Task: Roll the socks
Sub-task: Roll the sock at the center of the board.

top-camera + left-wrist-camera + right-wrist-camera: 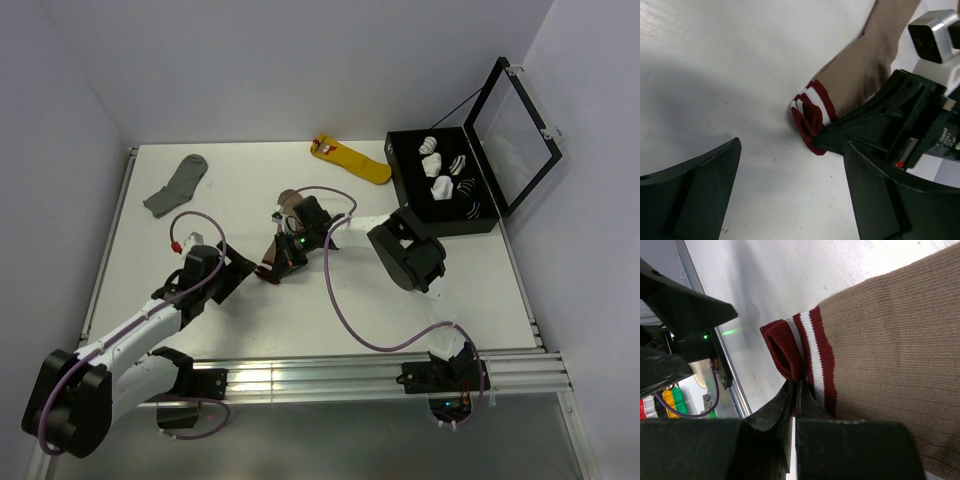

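Top external view gives the whole scene: a white table point(450, 290) with both arms reaching toward its middle. At the far right stands a black box point(404, 190) with its lid open, and inside it lie several rolled socks point(441, 186), white and dark striped ones. A grey sock point(178, 185) lies flat at the far left, and a yellow sock point(352, 160) lies near the far edge, just beside the box.

The tan-brown sock point(860, 65) is near the middle of the table, flat on the surface. Its plain end points to the far side and its striped cuff point(800, 350) points to the near side. The cuff is dark red with white stripes, and its edge is turned over into a small fold.

The right gripper point(794, 390) is clenched on this cuff; from its wrist camera the two fingers meet with the fabric pinched between them. The left gripper point(790, 195) has its jaws spread wide, holds nothing, and hovers just beside the cuff without touching it.
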`<state>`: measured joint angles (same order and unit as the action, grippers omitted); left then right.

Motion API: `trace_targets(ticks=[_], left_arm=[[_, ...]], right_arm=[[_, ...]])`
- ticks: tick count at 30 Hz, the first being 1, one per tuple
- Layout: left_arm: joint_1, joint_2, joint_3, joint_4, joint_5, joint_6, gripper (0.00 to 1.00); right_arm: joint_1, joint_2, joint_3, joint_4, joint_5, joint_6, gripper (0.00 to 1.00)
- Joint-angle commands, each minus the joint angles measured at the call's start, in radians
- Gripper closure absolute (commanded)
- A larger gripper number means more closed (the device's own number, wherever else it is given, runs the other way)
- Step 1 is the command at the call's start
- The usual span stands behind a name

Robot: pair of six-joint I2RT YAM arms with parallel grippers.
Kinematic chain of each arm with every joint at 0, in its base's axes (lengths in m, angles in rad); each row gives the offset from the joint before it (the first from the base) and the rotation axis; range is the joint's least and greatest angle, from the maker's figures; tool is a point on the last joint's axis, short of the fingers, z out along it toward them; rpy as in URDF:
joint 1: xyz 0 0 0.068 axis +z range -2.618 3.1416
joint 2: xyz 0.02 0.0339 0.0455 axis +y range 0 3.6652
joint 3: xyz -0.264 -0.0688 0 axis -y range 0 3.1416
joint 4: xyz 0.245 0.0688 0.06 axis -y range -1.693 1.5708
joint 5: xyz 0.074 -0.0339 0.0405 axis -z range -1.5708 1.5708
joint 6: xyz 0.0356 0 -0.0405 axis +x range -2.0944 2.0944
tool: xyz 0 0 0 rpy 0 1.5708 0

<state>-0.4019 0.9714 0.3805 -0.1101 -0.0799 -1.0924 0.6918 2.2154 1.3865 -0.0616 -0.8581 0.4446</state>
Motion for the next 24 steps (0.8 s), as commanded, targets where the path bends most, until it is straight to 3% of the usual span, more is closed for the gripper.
trace_targets(ticks=[1, 9, 17, 24], left_arm=[[-0.005, 0.070, 0.052, 0.084, -0.027, -0.073, 0.12], [-0.003, 0.240, 0.162, 0.069, 0.002, -0.132, 0.26], [-0.003, 0.305, 0.198, 0.090, 0.012, -0.158, 0.37], [-0.005, 0.306, 0.199, 0.092, 0.046, -0.170, 0.42]], right_arm=[[-0.005, 0.038, 0.016, -0.024, 0.053, -0.023, 1.00], [-0.006, 0.032, 0.013, -0.030, 0.076, -0.040, 1.00], [-0.005, 0.035, 0.014, -0.029, 0.080, -0.040, 1.00], [-0.005, 0.040, 0.020, -0.027, 0.080, -0.038, 1.00]])
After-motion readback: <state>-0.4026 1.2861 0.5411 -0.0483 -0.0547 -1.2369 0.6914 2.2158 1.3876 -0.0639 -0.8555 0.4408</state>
